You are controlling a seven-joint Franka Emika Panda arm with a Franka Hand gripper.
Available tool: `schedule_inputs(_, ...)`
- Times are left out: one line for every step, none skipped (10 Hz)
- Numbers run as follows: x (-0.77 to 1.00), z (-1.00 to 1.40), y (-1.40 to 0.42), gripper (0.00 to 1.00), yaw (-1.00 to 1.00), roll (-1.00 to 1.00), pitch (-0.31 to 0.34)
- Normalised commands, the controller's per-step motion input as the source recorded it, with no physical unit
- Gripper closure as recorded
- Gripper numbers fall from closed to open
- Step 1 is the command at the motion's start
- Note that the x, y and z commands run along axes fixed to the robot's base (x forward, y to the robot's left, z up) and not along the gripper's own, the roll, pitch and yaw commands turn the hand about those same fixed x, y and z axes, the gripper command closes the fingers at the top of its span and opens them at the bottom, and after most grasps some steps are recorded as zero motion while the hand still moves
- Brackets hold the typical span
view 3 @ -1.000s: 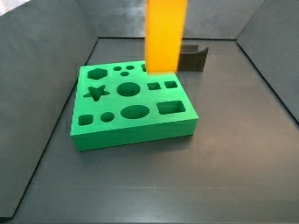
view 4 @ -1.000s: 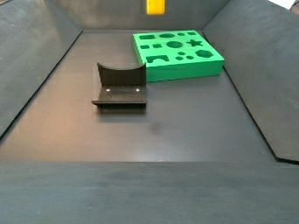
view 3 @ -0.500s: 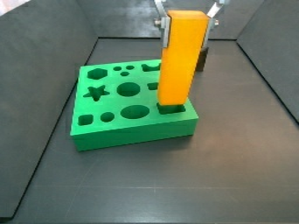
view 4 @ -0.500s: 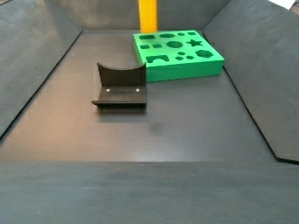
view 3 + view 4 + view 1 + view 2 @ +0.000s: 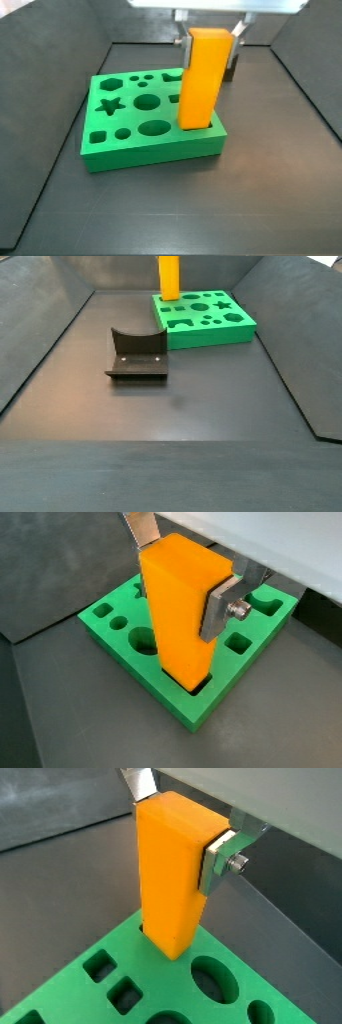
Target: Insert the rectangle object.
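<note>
The tall, smooth orange-yellow rectangular block stood upright in the upper middle of a side view, gripped near its top by the two-finger silver gripper, whose flat plates were closed against opposite faces of the block. In both wrist views one silver finger pressed flat on the block's side, with a bolt head showing on it, and the block filled the gap between the plates.

The block's lower end met the green foam board with shaped cut-outs at the rectangular opening near the board's right front corner. In a wrist view the lower end sat within the rim of that opening; how deep it reached could not be told.

In a side view the block rose at the top centre of the frame, at the left rear corner of the green board. The dark L-shaped fixture stood on the grey floor left of centre, apart from the board.
</note>
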Motion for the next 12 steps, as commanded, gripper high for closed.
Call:
schedule_inputs(0.17, -0.55, 0.0, 1.0, 0.09, 0.0, 0.029)
schedule_inputs(0.21, -0.57, -0.01, 1.0, 0.06, 0.0, 0.026)
schedule_inputs(0.18, -0.65, -0.07, 1.0, 0.11, 0.07, 0.0)
schedule_inputs(0.24, -0.65, -0.18, 1.0, 0.2, 0.16, 0.011)
schedule_inputs(0.17, -0.62, -0.16, 1.0, 0.17, 0.15, 0.001)
schedule_inputs(0.0, -0.53, -0.1, 1.0, 0.17, 0.15, 0.0)
schedule_inputs(-0.09, -0.39, -0.05, 1.0, 0.17, 0.18, -0.046)
schedule_inputs(-0.38, -0.13, -0.04, 1.0, 0.07, 0.05, -0.154)
schedule_inputs(0.0, -0.01, 0.0, 1.0, 0.48, 0.5, -0.093)
schedule_inputs(0.0, 0.0, 0.0, 1.0, 0.51, 0.5, -0.011)
schedule_inputs(-0.28, -0.17, -0.12, 1.0, 0.24, 0.38, -0.109)
schedule_inputs(0.0, 0.0, 0.03, 1.0, 0.0, -0.04, -0.027)
